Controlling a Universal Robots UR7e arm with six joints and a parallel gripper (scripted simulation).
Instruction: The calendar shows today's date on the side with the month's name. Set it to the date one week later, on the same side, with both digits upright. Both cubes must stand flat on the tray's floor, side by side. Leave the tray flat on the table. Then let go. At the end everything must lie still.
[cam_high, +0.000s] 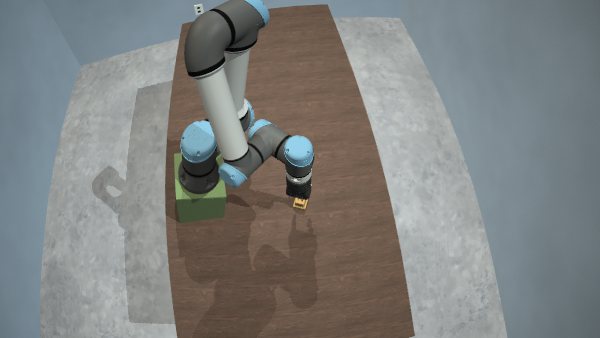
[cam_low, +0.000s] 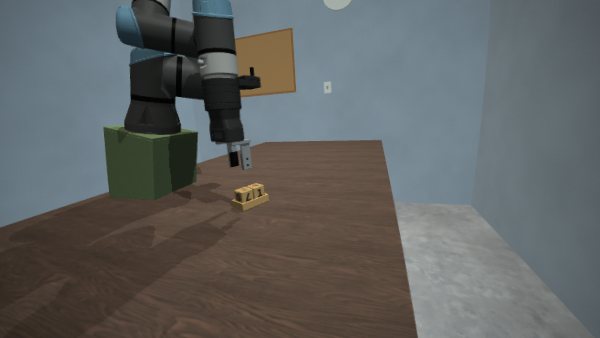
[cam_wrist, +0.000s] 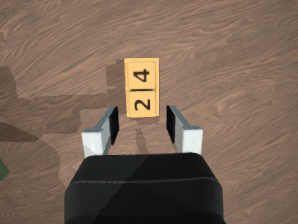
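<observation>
The small wooden calendar tray (cam_low: 250, 200) lies flat on the brown table with two cubes (cam_low: 249, 192) side by side in it. In the wrist view the cubes' top faces read 2 (cam_wrist: 141, 104) and 4 (cam_wrist: 141, 76). In the exterior view the side facing the camera shows two digits, the right one a 1; the left one is too small to read. My gripper (cam_low: 239, 158) is open and empty and hangs well above the tray; the wrist view shows its fingers on either side of the near cube, above it. The tray also shows in the top view (cam_high: 300, 203).
The arm's green base block (cam_high: 199, 196) stands at the table's left edge, close to the tray. The table's right edge (cam_low: 395, 200) drops to a grey floor. An orange board (cam_low: 266, 62) hangs on the back wall.
</observation>
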